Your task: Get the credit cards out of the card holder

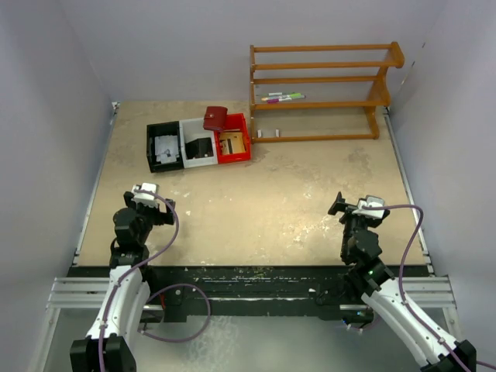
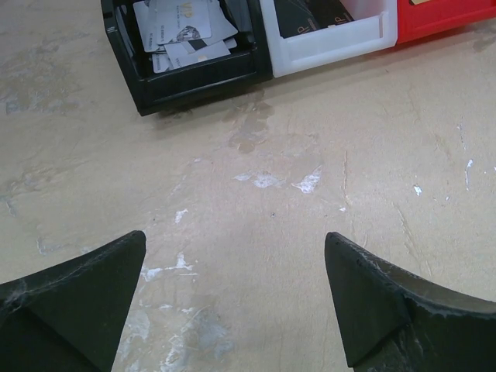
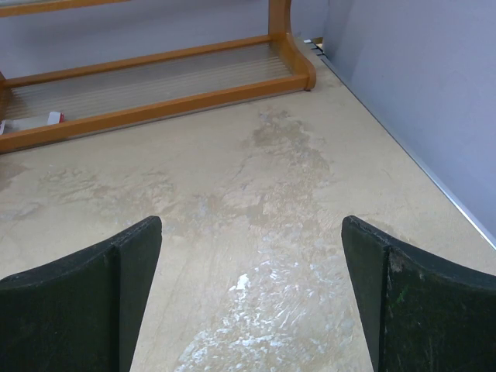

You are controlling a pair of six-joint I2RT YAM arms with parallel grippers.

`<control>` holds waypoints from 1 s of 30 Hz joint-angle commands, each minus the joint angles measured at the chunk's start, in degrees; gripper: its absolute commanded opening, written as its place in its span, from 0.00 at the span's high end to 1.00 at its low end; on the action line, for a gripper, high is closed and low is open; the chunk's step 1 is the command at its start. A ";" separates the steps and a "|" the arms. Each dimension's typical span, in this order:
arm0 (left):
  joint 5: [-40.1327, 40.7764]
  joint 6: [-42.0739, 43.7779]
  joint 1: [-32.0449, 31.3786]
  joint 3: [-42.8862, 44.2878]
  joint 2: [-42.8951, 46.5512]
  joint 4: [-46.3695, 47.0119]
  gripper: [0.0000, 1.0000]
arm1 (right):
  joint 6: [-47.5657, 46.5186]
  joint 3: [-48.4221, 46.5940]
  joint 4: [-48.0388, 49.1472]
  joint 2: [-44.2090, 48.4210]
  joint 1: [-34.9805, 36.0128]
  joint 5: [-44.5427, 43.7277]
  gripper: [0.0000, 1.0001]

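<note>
– Left gripper and right gripper both gape wide, empty.
– Maroon card holder perches on the red bin at eleven o'clock; a careless nudge might topple it.

card holder atop bin row | rack right of it
</note>
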State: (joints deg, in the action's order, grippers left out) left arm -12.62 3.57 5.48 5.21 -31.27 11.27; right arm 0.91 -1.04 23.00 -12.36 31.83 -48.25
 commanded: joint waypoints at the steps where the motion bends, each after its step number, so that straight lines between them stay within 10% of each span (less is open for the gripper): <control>1: 0.05 -0.73 -0.11 0.41 0.43 2.88 0.01 | 0.31 1.30 2.50 -0.37 -0.02 -0.26 0.01; 13: -0.35 -1.10 -0.05 2.04 1.44 1.09 0.01 | 0.56 0.61 0.56 0.69 -0.01 -0.87 0.00; 19: -2.14 0.42 -0.03 24.90 -11.06 -14.09 0.01 | 0.57 -9.97 -6.96 0.66 -0.02 -3.00 0.00; 28: -17.18 -3.84 -0.10 61.20 -35.83 -35.95 0.01 | 50.96 -43.91 -43.42 -23.41 -0.06 -19.32 0.00; 30: -20.55 -6.22 -0.11 66.12 -40.64 -36.35 0.01 | 30.61 -42.91 -29.17 -25.25 -0.07 -9.18 0.00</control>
State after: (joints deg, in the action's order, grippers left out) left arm -23.92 2.00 5.48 63.55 -64.23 -17.50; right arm 31.79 -42.61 -5.15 -34.00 31.81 -60.60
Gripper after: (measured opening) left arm 0.991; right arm 0.995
